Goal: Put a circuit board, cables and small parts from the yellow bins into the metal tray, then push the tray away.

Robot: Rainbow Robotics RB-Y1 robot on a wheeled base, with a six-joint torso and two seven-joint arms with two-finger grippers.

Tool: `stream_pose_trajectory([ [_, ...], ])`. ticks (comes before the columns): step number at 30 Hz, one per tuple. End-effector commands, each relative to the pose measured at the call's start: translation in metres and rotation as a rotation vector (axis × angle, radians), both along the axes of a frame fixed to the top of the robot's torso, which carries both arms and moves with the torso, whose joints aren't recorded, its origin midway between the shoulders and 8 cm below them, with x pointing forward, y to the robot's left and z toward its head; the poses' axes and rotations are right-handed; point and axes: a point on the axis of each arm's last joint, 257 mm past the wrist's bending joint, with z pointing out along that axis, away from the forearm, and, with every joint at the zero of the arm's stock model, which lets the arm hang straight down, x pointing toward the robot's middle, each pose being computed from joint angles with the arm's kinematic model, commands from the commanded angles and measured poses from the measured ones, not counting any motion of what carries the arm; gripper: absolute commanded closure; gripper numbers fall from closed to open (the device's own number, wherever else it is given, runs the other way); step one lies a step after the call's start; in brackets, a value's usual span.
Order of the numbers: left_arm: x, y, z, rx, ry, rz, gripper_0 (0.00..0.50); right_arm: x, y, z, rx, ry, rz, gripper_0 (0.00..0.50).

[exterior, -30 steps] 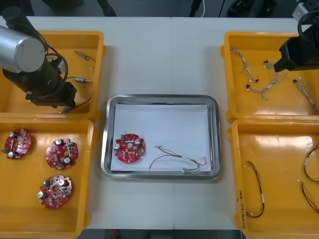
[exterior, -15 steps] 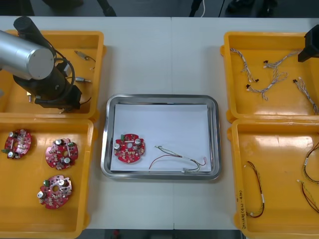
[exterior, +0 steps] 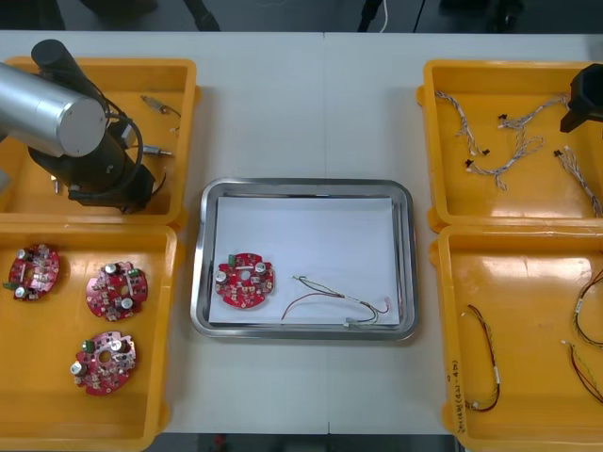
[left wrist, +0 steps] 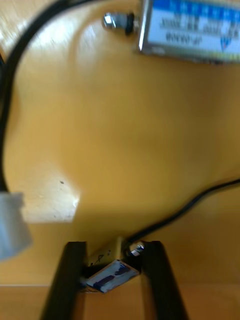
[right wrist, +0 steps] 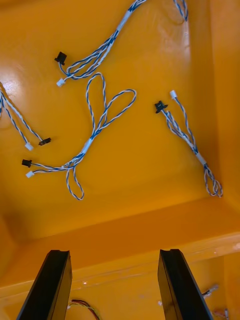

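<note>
Metal tray [exterior: 306,185] sits at the middle of the table between the yellow bins [exterior: 172,320], its inside white, and it is partly loaded. One round red circuit board [exterior: 245,280] lies flat towards its near left corner, and a thin cable [exterior: 339,306] of red and pale wires sprawls just beside the near rim, apart from the board. No small metal part is in it yet, so by my reading the board and one cable are done, while the small parts, perhaps more cables, and the final push are left. The tray looks rigid and shallow, with a raised shiny rim and rounded corners, and it lies square to the table edge. The left gripper [left wrist: 114,247] is down in the far left bin [exterior: 122,80], its fingers clamped on a small metal part [left wrist: 112,272] that carries a blue and white label and trails a black lead [left wrist: 190,205]. The part sits low between the fingers, close to the bin floor, so it seems gripped but not yet lifted clear. Another labelled part [left wrist: 190,30] lies farther off in the same bin. The right gripper [right wrist: 114,252] hangs over the far right bin [exterior: 546,202] with its fingers spread wide and nothing between them, above the twisted blue and white cables [right wrist: 95,112]. Three spare boards [exterior: 115,290] lie in the near left bin [exterior: 57,414].
</note>
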Motion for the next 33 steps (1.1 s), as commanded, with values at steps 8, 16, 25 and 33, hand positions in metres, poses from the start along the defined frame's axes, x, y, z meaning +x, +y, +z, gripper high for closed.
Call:
stream_pose_trajectory([
  [8,0.017,-0.017,0.021,0.000,-0.052,-0.033,0.500,0.036,0.024,0.011,0.099,-0.072,-0.168,0.000],
  [16,0.018,-0.018,0.024,-0.006,-0.057,-0.034,0.500,0.051,0.021,0.002,0.150,-0.075,-0.256,0.000],
  [25,0.025,-0.023,0.050,-0.030,-0.075,-0.039,0.500,0.062,0.019,-0.008,0.191,-0.086,-0.316,0.000],
  [33,0.019,-0.019,0.082,-0.044,-0.045,-0.031,0.500,0.071,0.014,-0.015,0.224,-0.099,-0.373,0.000],
])
